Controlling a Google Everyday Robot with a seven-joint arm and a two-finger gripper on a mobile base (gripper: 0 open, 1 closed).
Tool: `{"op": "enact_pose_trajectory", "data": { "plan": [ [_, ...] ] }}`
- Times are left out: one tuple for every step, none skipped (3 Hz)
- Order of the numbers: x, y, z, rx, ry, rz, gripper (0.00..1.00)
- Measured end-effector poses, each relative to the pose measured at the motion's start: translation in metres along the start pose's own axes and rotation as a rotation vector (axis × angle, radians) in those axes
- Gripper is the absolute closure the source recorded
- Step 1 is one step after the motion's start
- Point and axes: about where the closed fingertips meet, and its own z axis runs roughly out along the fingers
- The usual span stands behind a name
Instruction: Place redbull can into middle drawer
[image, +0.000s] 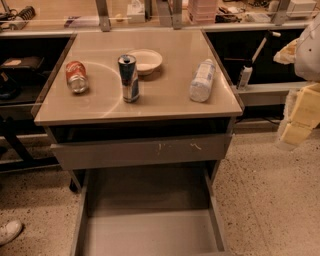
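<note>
The redbull can (129, 78) is slim, blue and silver, and stands upright near the middle of the tabletop (165, 107). The middle drawer (150, 230) is pulled far out below the table, with its flat grey floor bare. My gripper (299, 120) shows as pale yellow blocks at the right edge of the view, off the table's right side and well away from the can. It holds nothing that I can see.
A red-orange soda can (76, 76) lies at the table's left. A white bowl (145, 61) sits behind the redbull can. A clear plastic bottle (202, 80) lies at the right. The scuffed upper drawer front (142, 150) sits above the open drawer. A shoe (9, 232) is at the lower left.
</note>
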Motion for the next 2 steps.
{"op": "enact_pose_trajectory", "data": {
  "plan": [
    [0.0, 0.0, 0.0, 0.0, 0.0, 0.0, 0.0],
    [-0.0032, -0.007, -0.0001, 0.026, -0.011, 0.025, 0.0]
  ]
}}
